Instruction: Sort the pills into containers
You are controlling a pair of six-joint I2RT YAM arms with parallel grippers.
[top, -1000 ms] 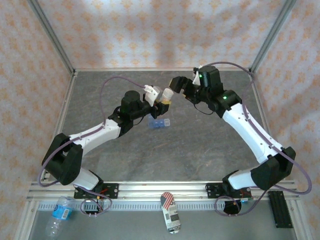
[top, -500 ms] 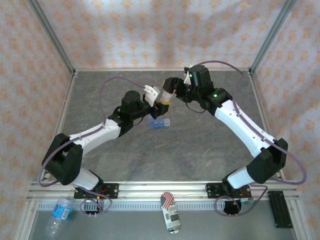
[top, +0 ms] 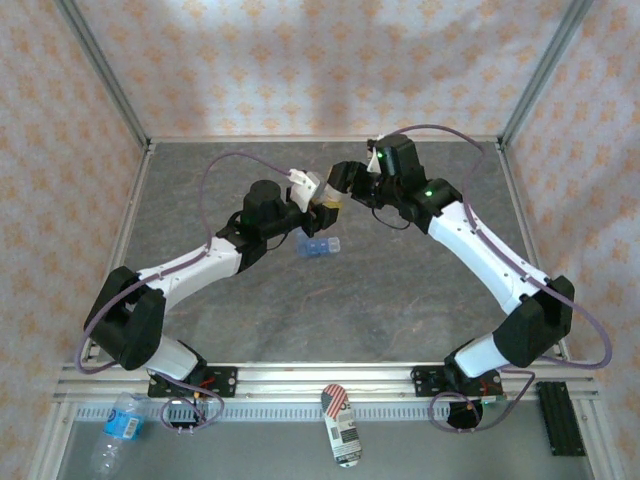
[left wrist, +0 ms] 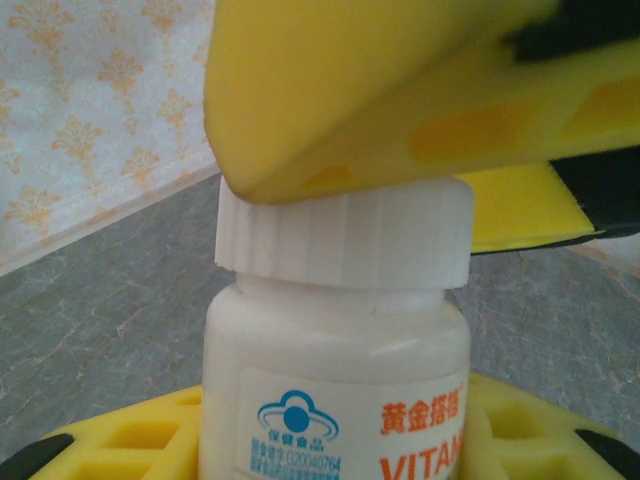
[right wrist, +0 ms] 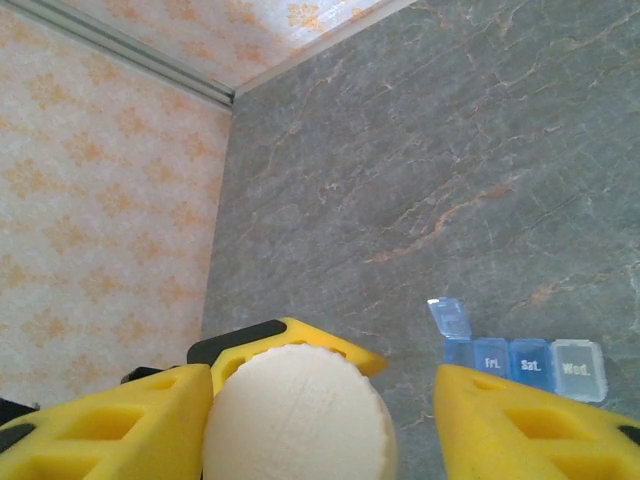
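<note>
The left gripper clamps the small white plastic bottle, its ribbed cap aimed at 2 o'clock between the part-open jaws of the right gripper. The translucent blue pill containers lie at 6 o'clock of it.

Organiser on table — bottle aloft nearby

Since a second ago: right gripper has moved left, from clear of the white bottle to straddling its cap. Jaws have narrowed; one finger now touches the cap, the other stands apart. Right arm leans further left.
</note>
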